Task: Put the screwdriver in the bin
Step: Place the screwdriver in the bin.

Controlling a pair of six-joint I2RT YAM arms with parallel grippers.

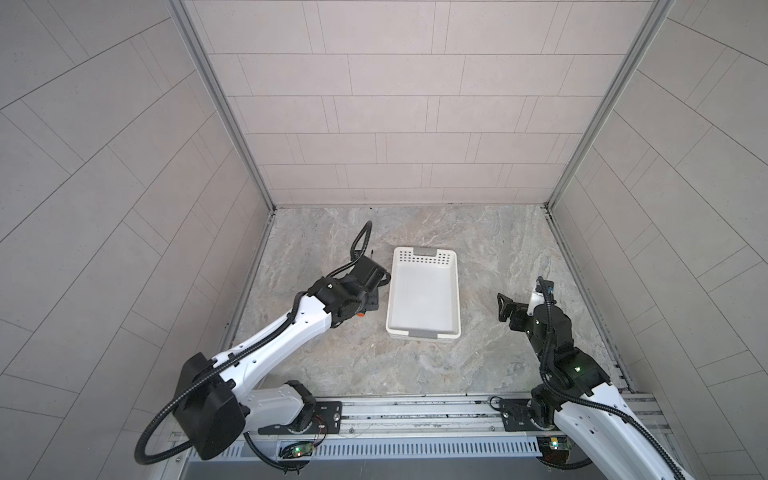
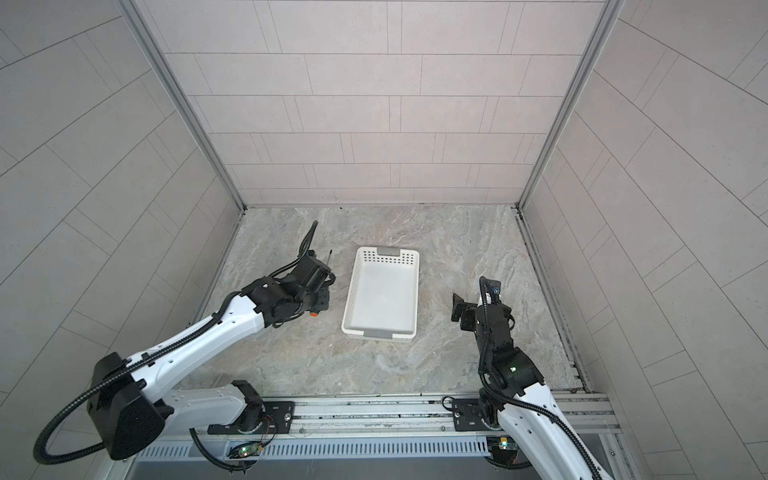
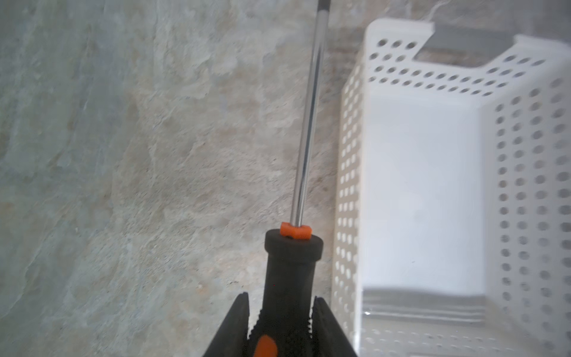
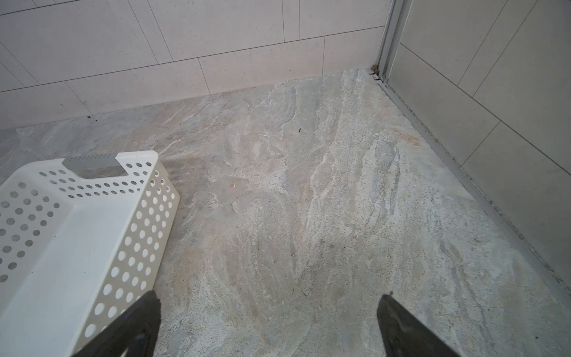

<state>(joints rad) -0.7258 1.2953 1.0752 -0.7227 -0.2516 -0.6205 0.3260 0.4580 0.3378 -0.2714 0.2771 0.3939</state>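
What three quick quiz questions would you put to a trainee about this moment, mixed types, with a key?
1. True or false: the screwdriver already lies inside the bin.
2. What is the left claw closed on?
A. nothing
B. the screwdriver's black-and-orange handle
C. the bin's rim
3. Fill in: the right claw is ___ and holds nothing.

Key:
1. False. The screwdriver is outside the bin, alongside one long wall, with its shaft pointing away from the claw.
2. B.
3. Open. Its fingers stand wide apart over the stone tabletop.
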